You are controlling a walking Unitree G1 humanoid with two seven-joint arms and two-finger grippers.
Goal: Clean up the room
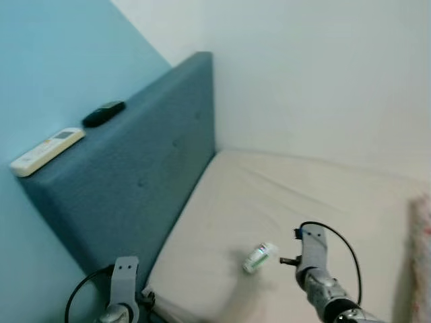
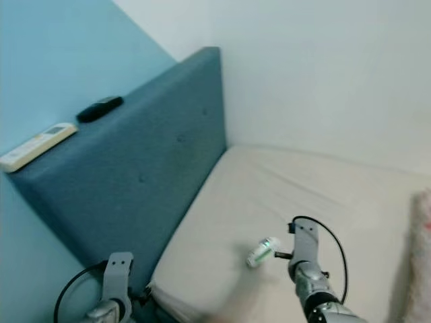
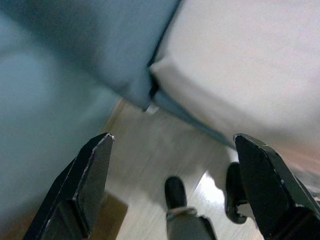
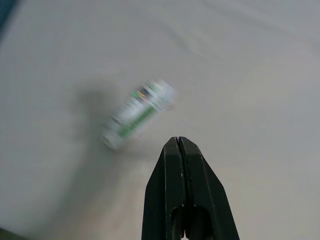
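Observation:
A small white bottle with a green label [image 1: 260, 258] is on or just above the beige mattress [image 1: 269, 202], near its front edge. It looks blurred in the right wrist view [image 4: 139, 112], with a shadow beside it. My right gripper [image 4: 178, 142] is shut with nothing in it, its tips a short way from the bottle and pointing toward it [image 2: 279, 254]. My left gripper [image 3: 173, 137] is open and empty, low beside the bed's corner over the floor; its wrist [image 1: 124, 282] shows at the bottom left.
A blue upholstered headboard [image 1: 148, 168] stands at the mattress's left, against a light blue wall. On its top lie a white remote [image 1: 47, 151] and a black remote [image 1: 104, 113]. A pink fluffy thing [image 1: 423, 249] is at the right edge. Wooden floor [image 3: 145, 150] lies below the bed corner.

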